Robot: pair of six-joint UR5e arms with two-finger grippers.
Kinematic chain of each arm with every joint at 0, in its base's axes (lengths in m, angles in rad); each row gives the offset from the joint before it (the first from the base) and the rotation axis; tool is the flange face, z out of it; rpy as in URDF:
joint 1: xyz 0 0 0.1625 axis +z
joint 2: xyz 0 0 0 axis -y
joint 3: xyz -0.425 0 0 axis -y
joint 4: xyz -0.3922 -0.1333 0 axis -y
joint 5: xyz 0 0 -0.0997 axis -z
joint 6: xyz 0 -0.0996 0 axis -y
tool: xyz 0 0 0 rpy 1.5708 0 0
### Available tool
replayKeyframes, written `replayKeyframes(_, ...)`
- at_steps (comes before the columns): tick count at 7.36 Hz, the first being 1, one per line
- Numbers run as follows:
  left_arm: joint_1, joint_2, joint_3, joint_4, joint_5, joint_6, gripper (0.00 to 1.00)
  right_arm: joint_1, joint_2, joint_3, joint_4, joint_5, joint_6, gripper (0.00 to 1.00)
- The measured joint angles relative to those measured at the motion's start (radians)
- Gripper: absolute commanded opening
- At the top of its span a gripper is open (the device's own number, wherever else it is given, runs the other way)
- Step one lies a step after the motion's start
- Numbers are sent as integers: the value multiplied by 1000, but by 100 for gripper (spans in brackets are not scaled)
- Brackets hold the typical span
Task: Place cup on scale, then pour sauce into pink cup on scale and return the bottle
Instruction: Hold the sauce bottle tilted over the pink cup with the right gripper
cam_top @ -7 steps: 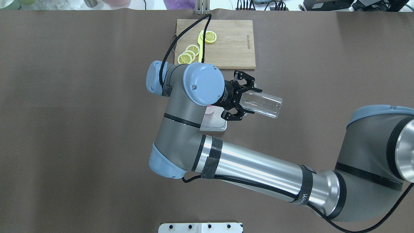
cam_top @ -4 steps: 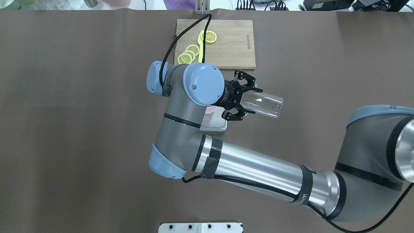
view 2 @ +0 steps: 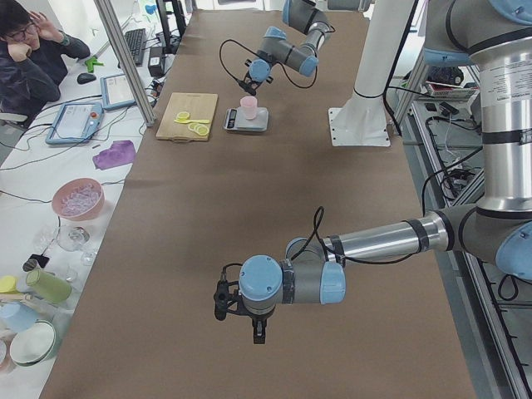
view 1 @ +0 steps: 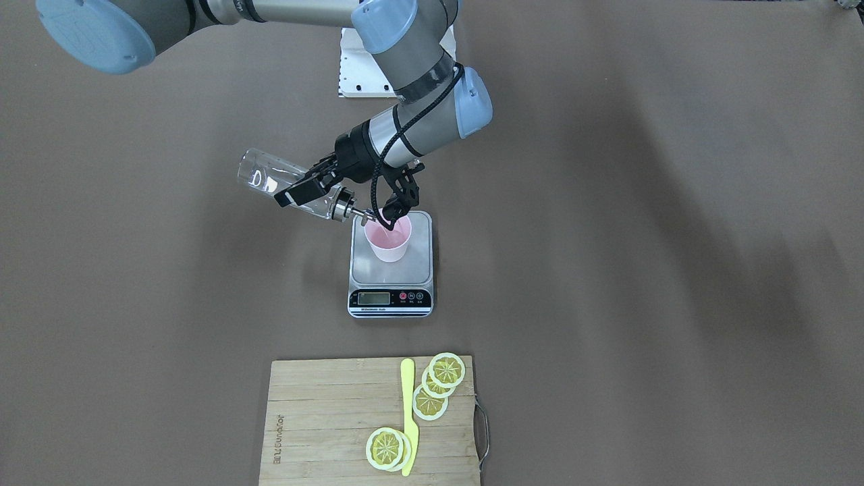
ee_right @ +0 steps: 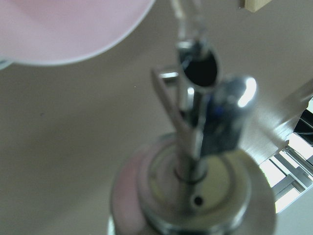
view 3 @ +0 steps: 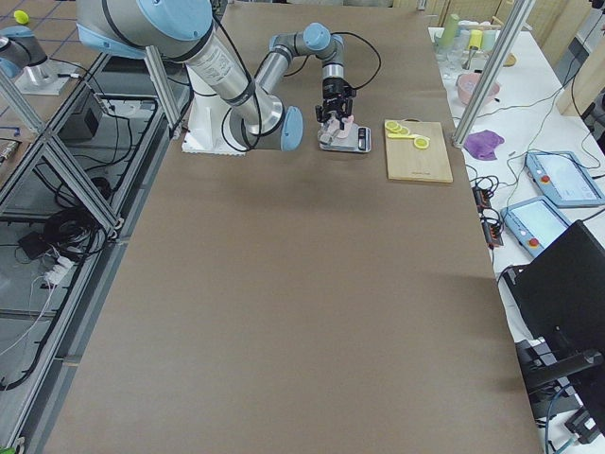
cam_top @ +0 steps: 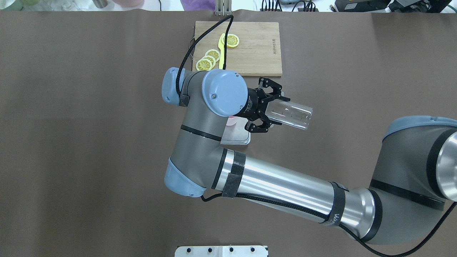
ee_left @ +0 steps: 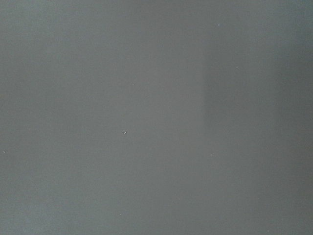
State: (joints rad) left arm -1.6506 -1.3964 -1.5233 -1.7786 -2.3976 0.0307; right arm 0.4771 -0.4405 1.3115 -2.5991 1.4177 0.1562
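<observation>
**Right gripper clamped on tilted bottle, spout over cup on scale**

The right gripper (cam_top: 275, 111) is closed on the bottle (view 1: 264, 174), one finger on each side of the glass body near the neck end. The bottle lies close to horizontal, clear of the table (view 1: 607, 270), with its base higher and pointing away from the scale (view 1: 422, 260). Its metal spout (view 1: 362, 216) slants down to the near rim of the cup (view 1: 388, 239).

The cup stands upright on the steel platform of the scale, toward the back half, away from the display strip. In the right wrist view the spout mouth sits just beside the pink rim, and a clear streak (ee_right: 188, 17) runs on from it. Whether this is liquid cannot be told.

The left gripper (view 2: 221, 299) hangs low over bare table, well apart from the scale. It appears only in the side view, so its opening cannot be told. The left wrist view shows plain table surface only.

A cutting board (view 1: 324, 418) lies beyond the scale's display side, carrying lemon slices (view 1: 445, 370) and a yellow knife (view 1: 408, 412).
</observation>
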Motion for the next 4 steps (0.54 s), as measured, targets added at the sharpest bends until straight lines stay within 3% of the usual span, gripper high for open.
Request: replayKeyframes(4,0,0,0,0,0,0,98,-3,-4,0,1,0,5,0)
